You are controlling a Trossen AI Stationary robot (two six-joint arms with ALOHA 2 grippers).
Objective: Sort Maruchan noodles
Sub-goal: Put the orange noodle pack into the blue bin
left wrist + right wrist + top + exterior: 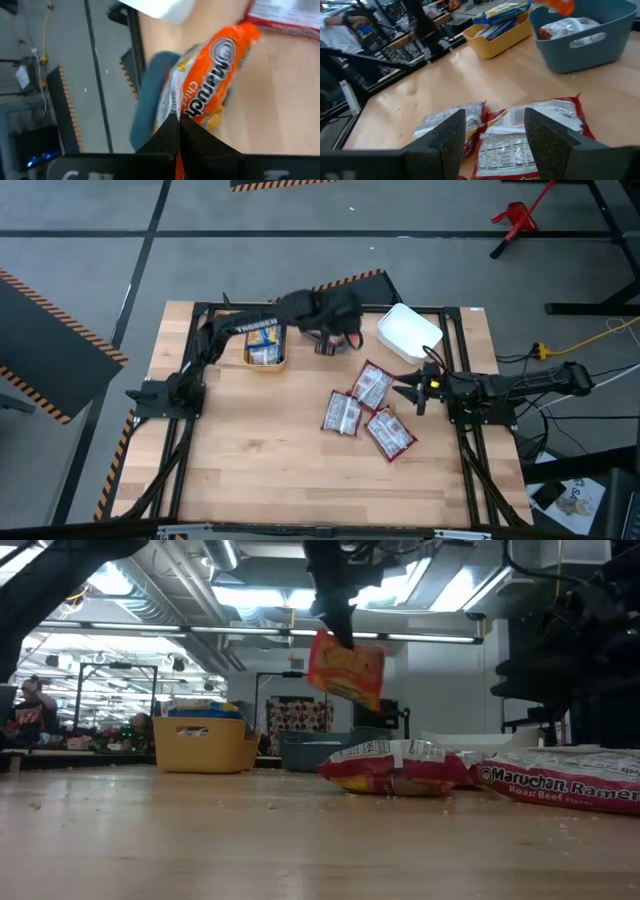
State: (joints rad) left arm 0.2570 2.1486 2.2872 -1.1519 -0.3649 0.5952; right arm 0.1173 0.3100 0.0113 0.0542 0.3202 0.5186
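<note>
The left hand (pixel 340 635) is pinched shut on the top edge of an orange packet (pixel 346 670), which hangs tilted in the air above the teal bin (pixel 580 37) near the desk's far edge. It dangles from one seam and sags a little, so it looks light, thin and crinkly, with a brittle noodle block inside. The film is probably slick; a pinch on the crimped end seam seems the safest hold, since squeezing the middle could crack the block.

The right hand (pixel 492 132) hovers with its fingers about half open and nothing in them, just over three red packets (pixel 366 412) lying flat and partly overlapping toward the desk's right edge. The overlap may make one drag another when lifted.

The yellow bin (pixel 265 345) at the far edge holds blue-and-yellow packets; the teal bin already holds at least one packet. A white bin (pixel 408 332) sits at the far right corner.

The desk (pixel 250 450) is pale wood, smooth, with a few crumbs. Beyond it is a workshop with ceiling lights, grey floor and striped tape; a person sits far off.
</note>
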